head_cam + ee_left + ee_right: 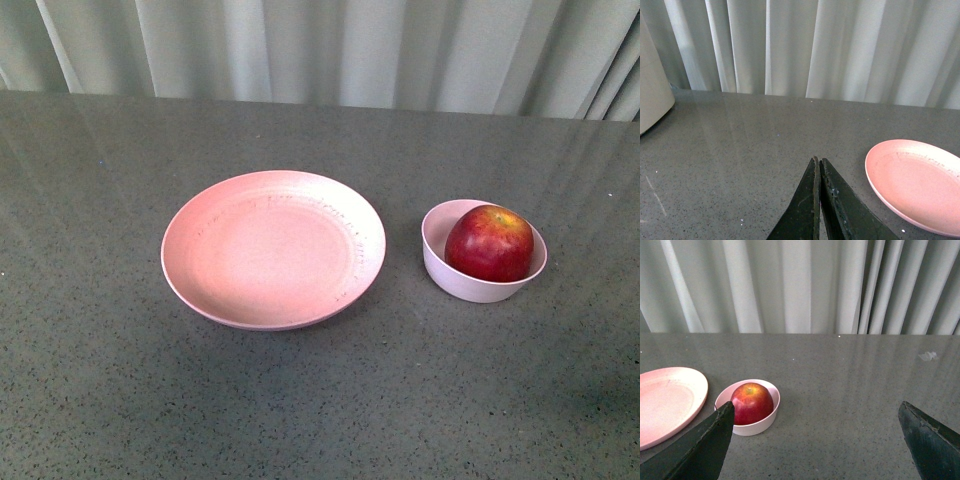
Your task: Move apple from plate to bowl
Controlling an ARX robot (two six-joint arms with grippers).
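Note:
The dark red apple (489,243) sits inside the small pale bowl (450,275), right of the wide pink plate (273,249), which holds nothing. Neither gripper shows in the front view. In the right wrist view my right gripper (816,409) is open and empty, drawn back from the bowl (760,426) and the apple (752,403), with the plate (667,402) beside them. In the left wrist view my left gripper (818,161) is shut on nothing above the grey table, with the plate (920,182) off to one side.
The grey speckled table (100,380) reaches back to pale curtains (320,50). A pale rounded object (651,90) stands at the table's edge in the left wrist view.

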